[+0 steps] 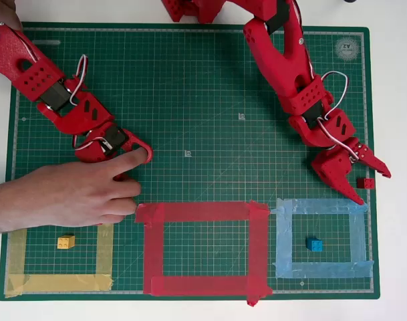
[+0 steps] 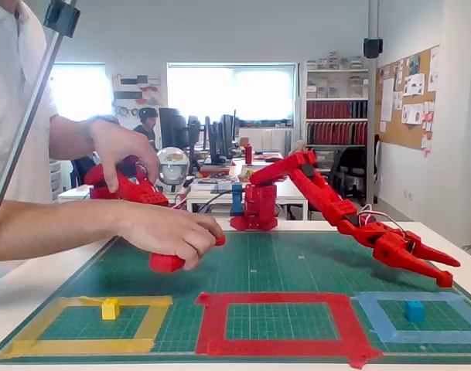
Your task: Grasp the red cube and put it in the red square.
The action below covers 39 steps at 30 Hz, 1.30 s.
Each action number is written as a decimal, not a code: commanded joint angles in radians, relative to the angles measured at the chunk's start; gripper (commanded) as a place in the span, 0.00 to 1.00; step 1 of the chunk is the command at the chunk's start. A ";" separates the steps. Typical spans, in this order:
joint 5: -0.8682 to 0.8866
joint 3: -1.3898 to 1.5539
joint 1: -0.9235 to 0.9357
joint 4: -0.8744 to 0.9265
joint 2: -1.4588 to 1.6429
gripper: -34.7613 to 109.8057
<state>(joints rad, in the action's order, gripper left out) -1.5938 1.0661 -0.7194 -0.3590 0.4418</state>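
In the overhead view the claw [image 1: 371, 186] stands spread around the red cube [image 1: 365, 182], at the mat's right edge. The red square [image 1: 203, 249] lies well to the left, with the blue cube [image 1: 315, 244] between them.

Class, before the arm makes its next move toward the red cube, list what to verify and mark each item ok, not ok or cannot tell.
1. End effector open: ok.
2. Red cube between the fingers, overhead view: ok.
3. Fingers low enough to grip: cannot tell.
4. Red square free inside: ok.
5. Blue cube and yellow cube off the route: ok.
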 commanded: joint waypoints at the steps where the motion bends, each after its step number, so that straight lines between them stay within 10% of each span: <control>1: -0.025 -0.064 -0.034 0.025 0.038 0.46; 39: -0.026 -0.213 0.005 0.086 -0.067 0.46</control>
<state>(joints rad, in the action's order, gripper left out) -1.5938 0.9158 -0.7286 -0.2638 0.3375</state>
